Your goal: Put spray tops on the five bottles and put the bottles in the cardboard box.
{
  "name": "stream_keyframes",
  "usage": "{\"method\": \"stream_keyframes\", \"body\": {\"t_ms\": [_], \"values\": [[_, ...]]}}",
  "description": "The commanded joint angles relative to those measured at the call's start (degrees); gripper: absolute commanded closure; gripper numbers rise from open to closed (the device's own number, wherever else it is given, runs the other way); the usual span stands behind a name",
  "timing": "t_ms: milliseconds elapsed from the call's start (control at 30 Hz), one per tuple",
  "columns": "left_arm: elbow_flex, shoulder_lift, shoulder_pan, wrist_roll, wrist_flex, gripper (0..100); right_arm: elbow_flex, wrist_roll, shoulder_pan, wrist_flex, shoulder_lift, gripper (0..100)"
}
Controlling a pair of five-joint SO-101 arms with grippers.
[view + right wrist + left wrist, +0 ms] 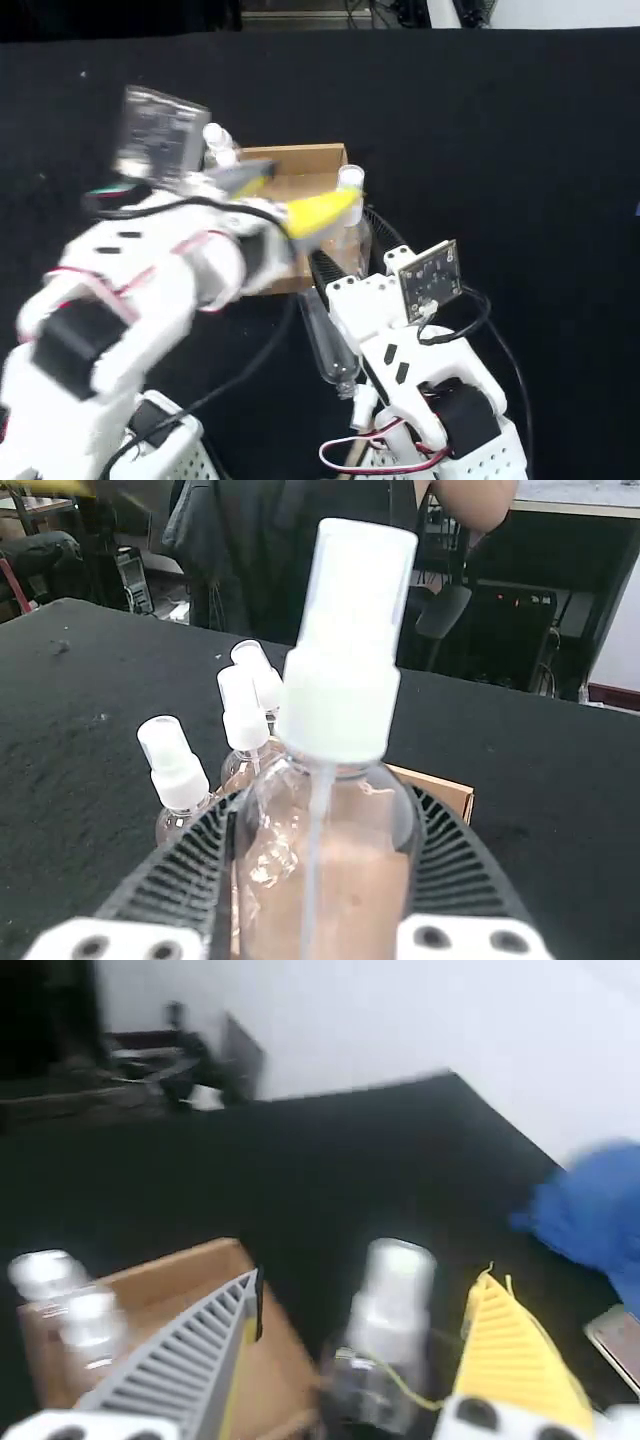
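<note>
Held bottle: the spray bottle (pixel 330 880) stands upright in the right gripper (pixel 330 800). Black ribbed fingers are clamped on both sides of its clear body, and the white spray top (pixel 345 670) is on.
Left gripper: here is the left gripper (pixel 370 1278), spread wide, with a grey finger (pixel 190 1360) on one side and a yellow finger (pixel 510 1360) on the other. That same spray top sits in the gap between them, and I cannot tell whether either finger touches it.
Box: the cardboard box (pixel 300 160) sits mid-table on the black table (pixel 520 150). The held bottle is just beside its right wall, outside it.
Right wrist view adds: three capped bottles (pixel 240 720) stand upright in the box, just beyond the held one.
Left wrist view adds: the gap between the open fingers, and a blurred blue thing (pixel 595 1220) off to the right on the table.
High view adds: a second clear bottle (pixel 330 345) lies on its side on the table, near the right arm's base and well nearer than the box. Whether it carries a top I cannot tell.
</note>
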Motion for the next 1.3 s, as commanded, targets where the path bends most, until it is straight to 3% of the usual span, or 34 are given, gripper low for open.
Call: {"method": "stream_keyframes", "body": {"t_ms": [0, 200, 300, 433, 600, 800, 967, 1267], "values": [[-9.1, -1.5, -14.3, -0.1, 8.4, 69, -2.9, -0.6, 0.1, -1.5, 0.6, 87.5], [-6.8, -0.5, -34.6, -0.1, 11.3, 69, -13.8, -0.6, 0.1, 2.3, 12.6, 87.5], [1.0, 0.2, -43.4, -0.2, 6.7, 69, -18.3, -0.6, 0.1, 1.1, 20.4, 87.5], [16.4, 0.0, -50.9, -0.1, -1.6, 69, -18.1, -0.6, 0.3, -8.1, 28.2, 87.5], [34.2, -0.3, -52.3, -0.1, -14.3, 69, -12.1, -1.5, 6.3, -20.4, 32.3, 87.5], [47.0, 0.1, -51.9, 0.3, -28.3, 69, -2.3, -6.7, 10.2, -37.6, 36.1, 87.5], [53.6, 0.2, -51.8, 0.4, -33.1, 69, 1.1, -6.7, 10.1, -50.7, 41.5, 87.5], [64.0, 0.2, -51.9, 0.4, -45.5, 69, -3.5, -6.7, 10.4, -62.5, 61.6, 87.5]]}}
